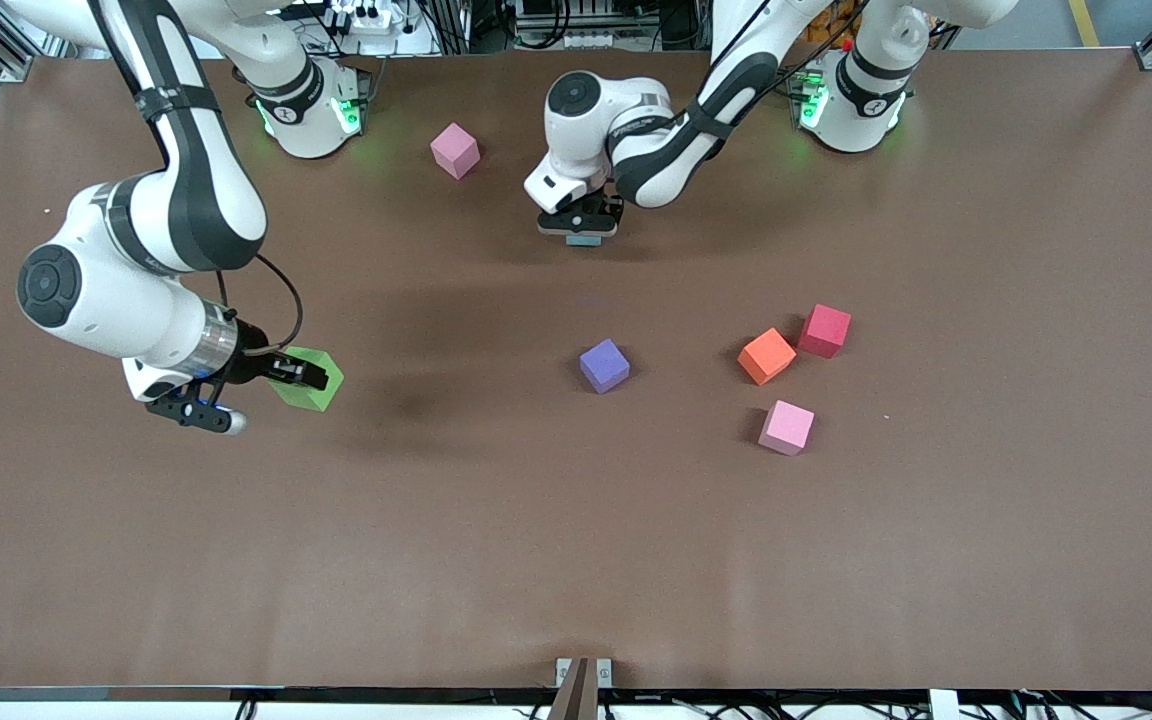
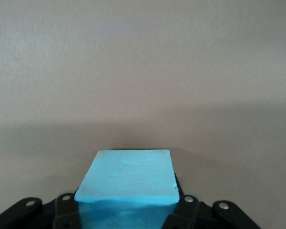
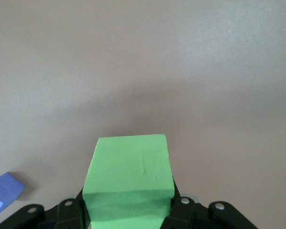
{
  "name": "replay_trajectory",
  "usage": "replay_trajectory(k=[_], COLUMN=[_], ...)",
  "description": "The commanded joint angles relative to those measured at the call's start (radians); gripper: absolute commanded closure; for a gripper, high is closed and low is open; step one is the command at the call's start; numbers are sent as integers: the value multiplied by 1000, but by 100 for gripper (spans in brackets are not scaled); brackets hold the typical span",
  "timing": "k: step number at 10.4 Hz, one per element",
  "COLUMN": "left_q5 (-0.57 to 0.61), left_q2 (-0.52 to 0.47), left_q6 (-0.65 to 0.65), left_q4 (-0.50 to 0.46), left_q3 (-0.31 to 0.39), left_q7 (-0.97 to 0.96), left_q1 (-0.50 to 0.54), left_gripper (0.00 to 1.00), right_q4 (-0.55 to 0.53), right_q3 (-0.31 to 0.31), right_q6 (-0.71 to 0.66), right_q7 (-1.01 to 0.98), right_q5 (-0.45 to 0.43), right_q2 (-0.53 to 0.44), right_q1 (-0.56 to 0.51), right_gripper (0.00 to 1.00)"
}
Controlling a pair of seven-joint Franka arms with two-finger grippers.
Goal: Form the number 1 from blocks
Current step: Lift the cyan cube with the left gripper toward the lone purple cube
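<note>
My right gripper [image 1: 302, 379] is shut on the green block [image 1: 310, 380], over bare table toward the right arm's end. In the right wrist view the green block [image 3: 128, 174] fills the jaws, with a purple block [image 3: 5, 193] off to one side. My left gripper [image 1: 581, 230] is shut on the light blue block [image 1: 584, 240], over bare table by the middle. That light blue block [image 2: 127, 175] sits between the black fingers [image 2: 187, 210]. On the table lie one purple block [image 1: 604, 365], the orange block [image 1: 766, 356], the red block [image 1: 824, 330] and two pink blocks [image 1: 786, 427] [image 1: 455, 150].
The orange and red blocks almost touch, toward the left arm's end, with one pink block just nearer the front camera. The other pink block lies near the robots' bases [image 1: 311, 110]. A small bracket [image 1: 583, 672] sits at the table's front edge.
</note>
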Motion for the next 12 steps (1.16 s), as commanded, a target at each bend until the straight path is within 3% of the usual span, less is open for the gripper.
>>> replay_trajectory(k=[1, 12], left_q5=[23, -21], left_q2=[-60, -31], left_q6=[32, 35], left_q4=[-77, -88], left_q3=[-28, -75], left_q7=[0, -15], left_q1=[35, 41], left_gripper=[100, 100], right_q4=[-83, -131], right_q3=[0, 3], right_q6=[8, -29], right_q7=[-14, -60], right_q5=[2, 2], right_q2=[-69, -95], right_q1=[-6, 34], right_gripper=[46, 46])
